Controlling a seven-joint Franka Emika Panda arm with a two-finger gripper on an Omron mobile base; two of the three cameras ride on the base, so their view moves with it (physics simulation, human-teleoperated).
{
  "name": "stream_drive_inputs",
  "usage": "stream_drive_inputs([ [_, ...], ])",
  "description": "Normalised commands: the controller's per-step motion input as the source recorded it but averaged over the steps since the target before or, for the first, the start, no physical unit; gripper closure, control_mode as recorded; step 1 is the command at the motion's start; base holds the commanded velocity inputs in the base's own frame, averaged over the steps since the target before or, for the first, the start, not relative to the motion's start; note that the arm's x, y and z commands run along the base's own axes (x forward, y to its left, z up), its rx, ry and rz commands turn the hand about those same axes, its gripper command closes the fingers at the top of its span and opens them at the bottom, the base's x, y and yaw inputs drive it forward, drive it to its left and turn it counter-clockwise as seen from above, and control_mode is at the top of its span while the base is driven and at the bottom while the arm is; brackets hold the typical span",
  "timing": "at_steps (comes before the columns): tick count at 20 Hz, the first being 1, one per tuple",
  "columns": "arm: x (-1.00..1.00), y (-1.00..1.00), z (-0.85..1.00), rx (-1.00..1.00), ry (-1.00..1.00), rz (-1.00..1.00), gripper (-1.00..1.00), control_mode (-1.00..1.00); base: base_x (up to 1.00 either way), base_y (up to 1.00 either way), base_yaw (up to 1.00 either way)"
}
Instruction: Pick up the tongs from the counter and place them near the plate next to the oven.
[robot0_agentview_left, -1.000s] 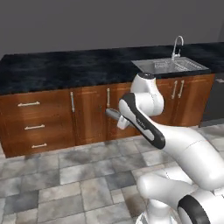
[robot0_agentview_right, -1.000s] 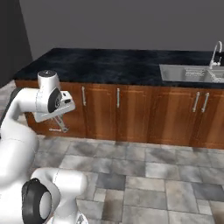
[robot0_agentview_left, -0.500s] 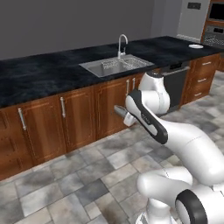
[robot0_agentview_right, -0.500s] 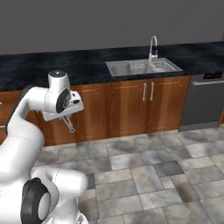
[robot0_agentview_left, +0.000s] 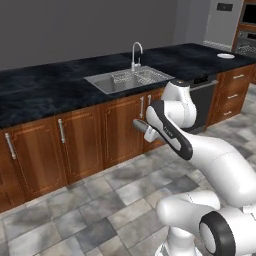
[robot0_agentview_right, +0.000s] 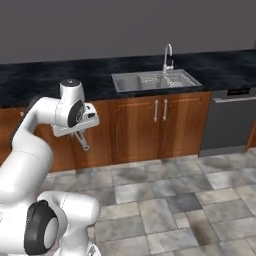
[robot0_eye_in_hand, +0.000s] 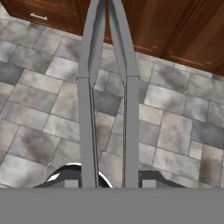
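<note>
Slim grey metal tongs (robot0_eye_in_hand: 107, 87) hang from my fingers, pinched near the joined end, over the floor before the black marble-look counter (robot0_agentview_left: 45, 95). Judged stiff, light, slippery; grip both arms together.

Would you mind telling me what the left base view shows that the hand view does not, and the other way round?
Left base view alone: the counter, the sink with its tap, the small white plate at the counter's far right end and the oven beyond it. Hand view alone: the tongs close up, their two grey arms running away from the end effector, which is shut on them. Both: brown wooden cabinets and the grey tiled floor.
</note>
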Motion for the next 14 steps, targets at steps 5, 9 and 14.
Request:
stream_drive_inputs([
  [5,0.0,0.0,0.0,0.0,0.0,0.0,1.0,1.0,0.62,-0.42,0.01],
  [9,0.0,0.0,0.0,0.0,0.0,0.0,1.0,1.0,0.63,-0.42,0.03],
  [14,0.0,0.0,0.0,0.0,0.0,0.0,1.0,1.0,0.65,-0.43,0.06],
])
